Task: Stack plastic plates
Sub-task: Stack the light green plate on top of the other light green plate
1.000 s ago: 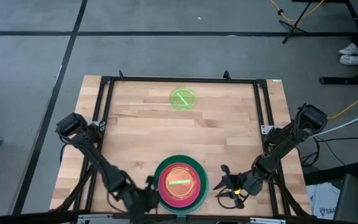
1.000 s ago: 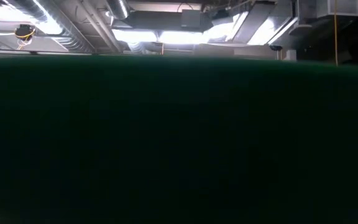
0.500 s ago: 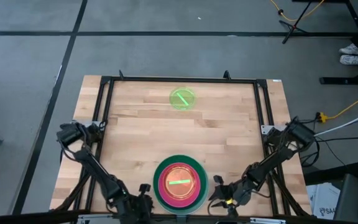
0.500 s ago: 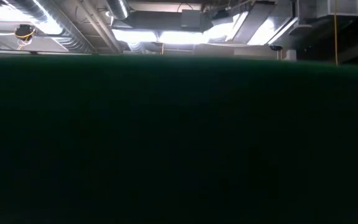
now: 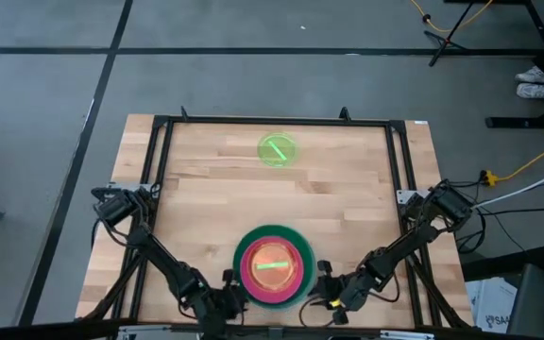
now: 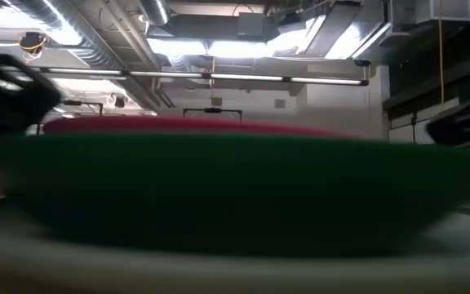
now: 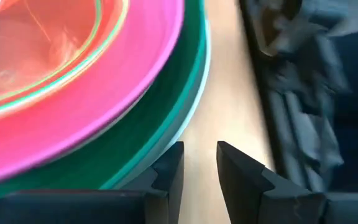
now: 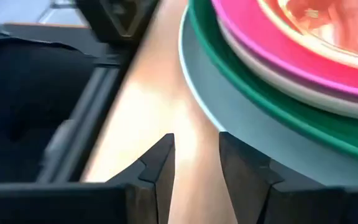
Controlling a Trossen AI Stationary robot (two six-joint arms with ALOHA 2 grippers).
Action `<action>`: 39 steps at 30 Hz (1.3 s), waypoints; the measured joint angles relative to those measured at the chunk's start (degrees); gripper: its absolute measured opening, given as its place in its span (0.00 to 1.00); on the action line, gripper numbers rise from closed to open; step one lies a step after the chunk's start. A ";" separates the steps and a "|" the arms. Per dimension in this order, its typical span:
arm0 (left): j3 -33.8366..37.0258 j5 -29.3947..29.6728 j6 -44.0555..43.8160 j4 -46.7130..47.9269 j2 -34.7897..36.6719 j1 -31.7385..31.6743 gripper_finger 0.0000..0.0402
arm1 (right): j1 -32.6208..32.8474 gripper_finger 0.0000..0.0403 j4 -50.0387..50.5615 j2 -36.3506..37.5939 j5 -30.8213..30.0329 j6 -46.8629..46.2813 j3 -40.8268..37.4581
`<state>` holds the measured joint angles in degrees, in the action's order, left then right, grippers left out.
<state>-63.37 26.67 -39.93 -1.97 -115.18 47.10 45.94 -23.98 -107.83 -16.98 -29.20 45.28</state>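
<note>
The stack of plates sits near the table's near edge: light-blue at the bottom, then dark-green, cream, magenta and a pink-red one with a lime-green rim on top. One small lime-green plate lies alone near the far edge. My left gripper is low at the stack's near-left side, and my right gripper is low at its near-right side. Each is open by a narrow gap, with bare wood between the fingers. My left gripper slants down over the table, and the outer side of one finger meets the bottom plate's rim at the stack's near-left. My right gripper slants down from the near-right, and one finger is against the light-blue plate's rim. The stack rests flat on the table.
A black metal frame runs around the wooden table top along its left, far and right sides. Bare wood lies between the stack and the lone lime-green plate. Shoes and a yellow cable show on the floor beyond the table.
Both grippers dropped toward the near edge, then closed in on the stack from either side. The whole stack slid along the table toward the far edge; in the low view it no longer fills the picture and its rim now shows.
</note>
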 joint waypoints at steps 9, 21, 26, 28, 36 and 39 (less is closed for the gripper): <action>-0.02 -0.46 0.00 4.88 0.00 -3.74 0.22 | -5.10 0.31 5.07 0.00 0.69 2.50 0.00; -0.02 1.15 3.39 17.57 9.60 -1.82 0.22 | -6.43 0.31 26.93 14.33 -1.02 5.42 -0.19; 0.91 2.10 12.38 17.62 14.54 -1.32 0.22 | -10.51 0.31 36.03 23.44 -5.33 9.84 -0.17; 3.24 3.47 14.34 17.26 17.07 -1.98 0.22 | -13.42 0.31 37.50 26.21 -7.31 13.36 -0.41; 25.59 6.37 19.06 -4.54 31.50 -7.16 0.22 | -35.54 0.31 36.07 30.86 -7.81 25.92 -2.75; 34.58 7.51 21.14 -18.35 34.88 -9.70 0.22 | -46.00 0.31 30.66 29.98 -4.56 28.47 -3.82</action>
<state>-28.80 34.17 -18.79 -20.32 -80.30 37.39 -0.06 6.68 -77.85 -21.54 -0.74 41.46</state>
